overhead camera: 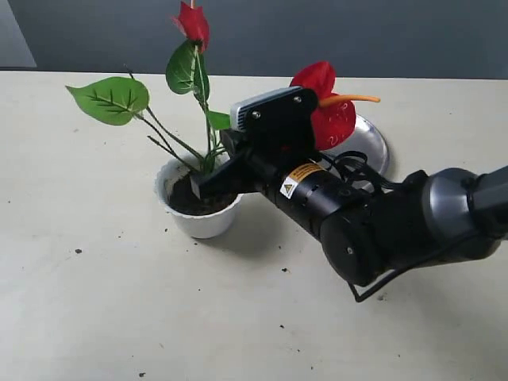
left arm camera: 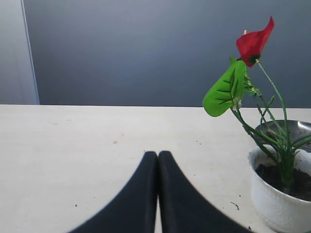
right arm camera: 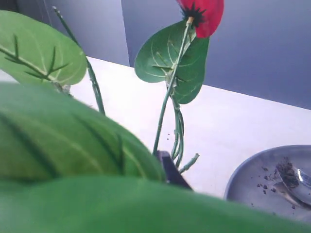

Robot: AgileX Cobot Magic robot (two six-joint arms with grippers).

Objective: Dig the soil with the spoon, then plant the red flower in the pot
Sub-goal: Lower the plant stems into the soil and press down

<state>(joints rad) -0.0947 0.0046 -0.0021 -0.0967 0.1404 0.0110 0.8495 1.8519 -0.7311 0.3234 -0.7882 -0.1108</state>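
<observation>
The red flower [overhead camera: 193,25] stands upright in the white pot [overhead camera: 198,224], its stems [overhead camera: 208,155] going down into the dark soil [overhead camera: 184,203]. My right gripper [overhead camera: 209,181] reaches over the pot's rim and is shut low on the stems. In the right wrist view only one dark fingertip [right arm camera: 167,166] shows beside the stems [right arm camera: 178,138]; big green leaves [right arm camera: 73,145] hide the other finger. The spoon [right arm camera: 297,178] lies on the steel plate [right arm camera: 252,182], dirt in its bowl. My left gripper [left arm camera: 158,155] is shut and empty above the table, left of the pot [left arm camera: 274,206].
The round steel plate [overhead camera: 371,136] sits behind my right arm, close to the pot's right. A second red bloom with an orange spike [overhead camera: 329,111] rests against the wrist camera. Stray soil specks [overhead camera: 78,252] dot the pale table.
</observation>
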